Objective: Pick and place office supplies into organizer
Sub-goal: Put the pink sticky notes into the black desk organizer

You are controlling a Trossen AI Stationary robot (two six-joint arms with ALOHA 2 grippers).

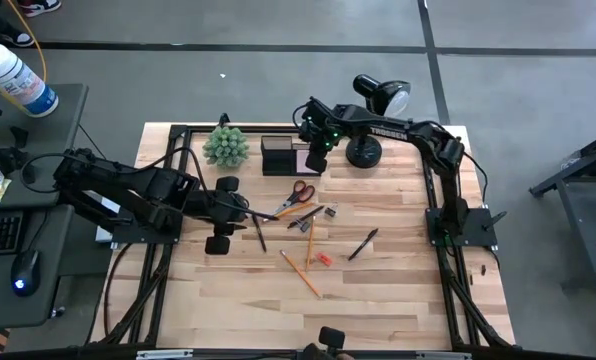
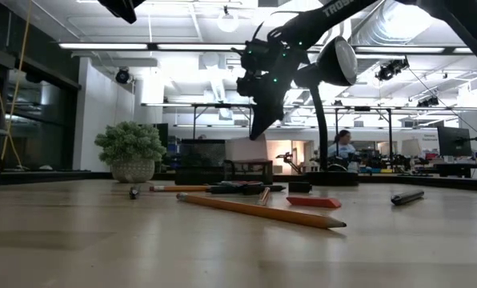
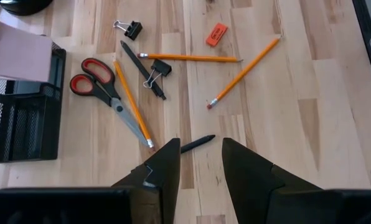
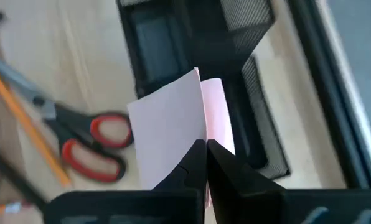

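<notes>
Over the bench [image 1: 378, 290], right fingers [image 4: 205, 152] clenched on the edge of a pink sticky-note pad [image 4: 173, 124], hanging just above the black mesh organizer [image 4: 254, 93] at the far side, beside the lamp [image 1: 378, 95] and plant [image 1: 225, 146]. Left fingers [image 3: 199, 163] parted with nothing between them, hovering well above a dark pen [image 3: 197, 144]. Risk here, as judged: pad pinched by a thin edge with loose sheets fanning, so likely to twist, slip or catch the mesh rim on the way down and land half outside a compartment; possible crowding of the two arms too, given the scissors [image 1: 296, 195] lying so close to the organizer. Best from the right wrist: the fanned pink sheets and the compartments beneath. From the left wrist: pen below the fingertips, orange eraser [image 3: 216, 34], two binder clips [image 3: 130, 28] and pencils [image 3: 243, 71] scattered beyond. From bench height: right arm clearly raised off the surface, pencil [image 2: 258, 210] nearest the lens, a seated person far behind; left fingers missing from that view. From overhead: both arms' positions, a second pen [image 1: 363, 243] lying apart.
</notes>
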